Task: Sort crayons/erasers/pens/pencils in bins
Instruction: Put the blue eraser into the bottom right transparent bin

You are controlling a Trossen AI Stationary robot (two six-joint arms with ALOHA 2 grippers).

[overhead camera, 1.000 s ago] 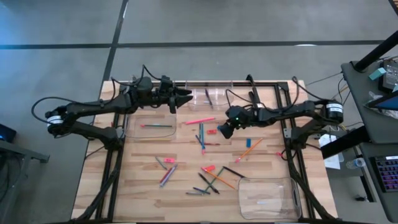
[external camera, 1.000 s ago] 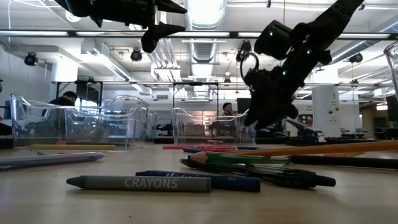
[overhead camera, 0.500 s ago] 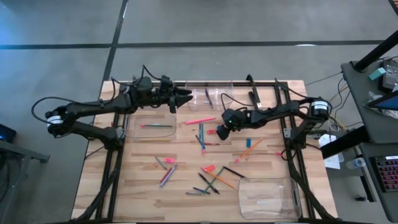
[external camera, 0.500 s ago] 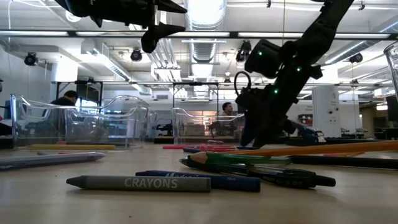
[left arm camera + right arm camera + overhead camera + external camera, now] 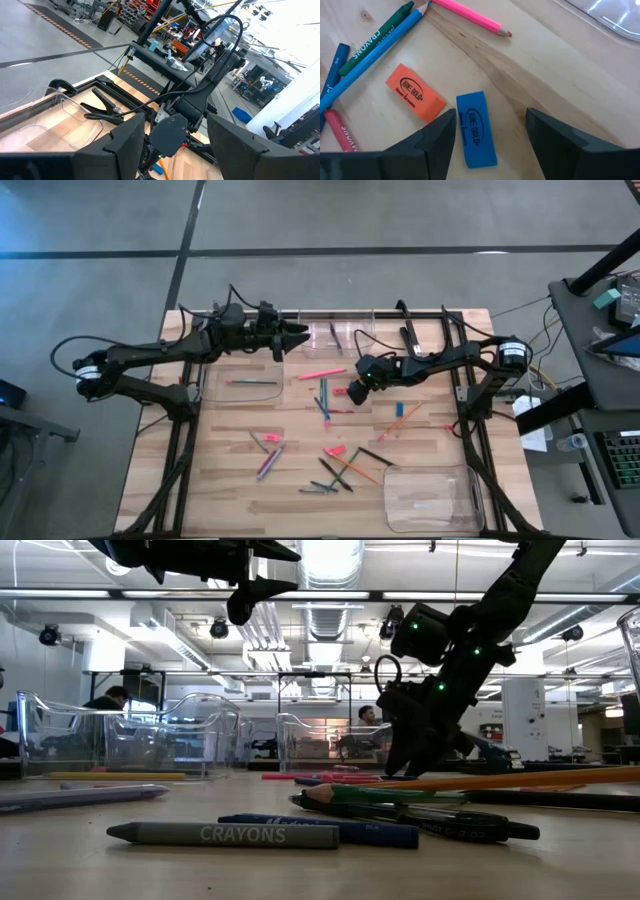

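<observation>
Barely started: a few sticks sit in the bins (image 5: 241,387), most still litter the worktop (image 5: 300,442). Right pincer (image 5: 490,132) hangs open over the blue eraser (image 5: 476,128); left pincer (image 5: 298,336) waits open.

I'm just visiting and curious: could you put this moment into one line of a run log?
right gripper: open, low over blue eraser | orange eraser: beside it | left gripper: open, raised at table's far edge

The right gripper (image 5: 353,391) hangs low near the wooden table's (image 5: 230,460) middle, dark fingers spread. The left gripper (image 5: 300,335), parted too, hovers high toward its back edge.
</observation>
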